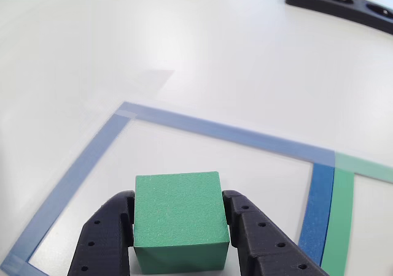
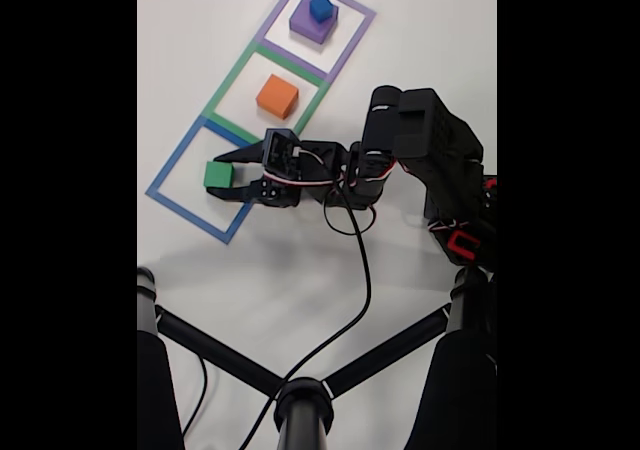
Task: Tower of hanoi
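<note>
Currently the gripper [image 2: 222,174] holds the green block [image 2: 218,174] between its two black fingers [image 1: 104,236], one pressed to each side face. In the other view the block [image 1: 178,219] sits squarely in the jaws, its flat top level and its front face toward the camera. The block is nearly as wide as it is deep, so it has no clear long axis; the fingers span it side to side.

Position: in the fixed view the green block lies inside the blue tape outline [image 2: 170,170], toward that square's left half. Whether it rests on the table [image 2: 400,30] or hangs just above it, I cannot tell.

Other blocks, fixed view: the salmon-orange block [image 2: 277,96] sits alone in the green tape outline [image 2: 232,77], next square up. The purple block [image 2: 312,23] sits in the purple tape outline [image 2: 352,40], farthest away, with the blue cube [image 2: 320,8] on top of it.

Judgement: if the green block is being set down here, the coming move is only to open and back off along the arm's own line, to the right in the fixed view.

Surface: white, smooth, slightly glossy table. A black bar with round holes [image 1: 344,3] lies well apart. Dark tripod legs [image 2: 225,360] and a cable [image 2: 365,270] cross the lower fixed view.
</note>
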Robot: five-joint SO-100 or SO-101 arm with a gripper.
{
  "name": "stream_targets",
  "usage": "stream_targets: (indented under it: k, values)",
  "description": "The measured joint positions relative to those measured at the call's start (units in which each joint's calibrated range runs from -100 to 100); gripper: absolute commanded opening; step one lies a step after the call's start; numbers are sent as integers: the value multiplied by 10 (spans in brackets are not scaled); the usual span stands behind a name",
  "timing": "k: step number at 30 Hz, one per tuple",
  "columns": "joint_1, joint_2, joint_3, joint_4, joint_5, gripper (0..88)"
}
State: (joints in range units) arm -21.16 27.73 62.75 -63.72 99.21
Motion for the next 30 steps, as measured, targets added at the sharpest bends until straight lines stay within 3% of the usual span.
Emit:
stream_targets:
  k: [9,16,21,26,30]
  values:
    - [0,-19,17,2,2,61]
    - [0,-185,34,153,2,56]
    - [19,-395,20,400,8,62]
    - [30,-603,-90,754,-69,56]
    - [44,-696,-204,1026,-97,56]
